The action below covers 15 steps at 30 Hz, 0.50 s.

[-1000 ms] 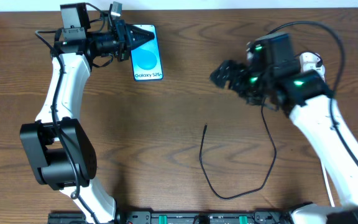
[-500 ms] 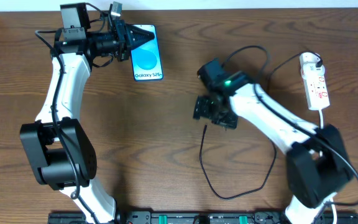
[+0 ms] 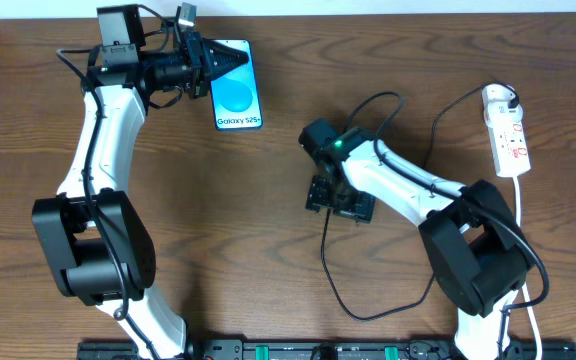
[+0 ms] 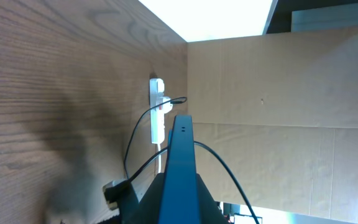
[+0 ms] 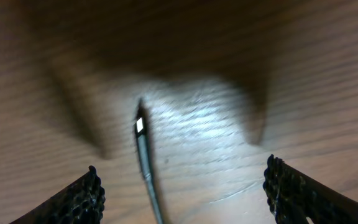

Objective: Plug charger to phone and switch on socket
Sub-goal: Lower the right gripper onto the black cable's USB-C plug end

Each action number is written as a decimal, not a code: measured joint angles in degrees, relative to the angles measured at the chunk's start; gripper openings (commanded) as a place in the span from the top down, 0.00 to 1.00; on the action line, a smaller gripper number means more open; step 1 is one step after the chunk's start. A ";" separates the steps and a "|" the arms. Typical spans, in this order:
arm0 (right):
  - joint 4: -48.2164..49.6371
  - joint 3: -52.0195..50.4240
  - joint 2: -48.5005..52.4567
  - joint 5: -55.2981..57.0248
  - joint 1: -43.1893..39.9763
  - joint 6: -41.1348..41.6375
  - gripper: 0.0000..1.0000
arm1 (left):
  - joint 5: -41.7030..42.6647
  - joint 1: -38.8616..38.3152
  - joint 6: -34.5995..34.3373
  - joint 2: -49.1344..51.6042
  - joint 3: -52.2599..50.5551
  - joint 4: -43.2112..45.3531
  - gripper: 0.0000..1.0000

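The phone (image 3: 236,85) is held up at the back left, its blue screen reading "Galaxy S25+". My left gripper (image 3: 204,66) is shut on its left edge; in the left wrist view the phone (image 4: 181,163) shows edge-on between the jaws. The charger's thin black cable (image 3: 324,262) loops over the table's middle. My right gripper (image 3: 340,200) hangs open low over its plug tip (image 5: 140,127), one finger on each side (image 5: 181,167), not touching it. The white socket (image 3: 509,135) lies at the far right, with the white adapter (image 3: 498,97) at its back end.
The socket also shows far off in the left wrist view (image 4: 156,117), before a cardboard wall (image 4: 278,112). The charger's loop reaches down toward the front edge (image 3: 368,314). The robots' thicker black cables (image 3: 388,100) arch above the right arm.
My right arm, already high over the table's middle, moved a little toward the front and came down over the cable's plug tip. The left arm and the phone have not moved.
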 measured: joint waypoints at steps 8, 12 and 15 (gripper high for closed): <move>0.00 0.00 0.00 2.95 2.80 2.64 0.20 | 0.00 0.00 -0.02 0.00 0.00 0.00 0.93; 0.46 0.00 0.00 3.85 3.19 3.98 0.24 | 0.00 0.00 0.00 0.00 0.00 0.00 0.93; 1.49 0.00 0.02 4.11 3.19 4.74 0.27 | 0.00 0.00 0.00 0.00 0.00 0.00 0.93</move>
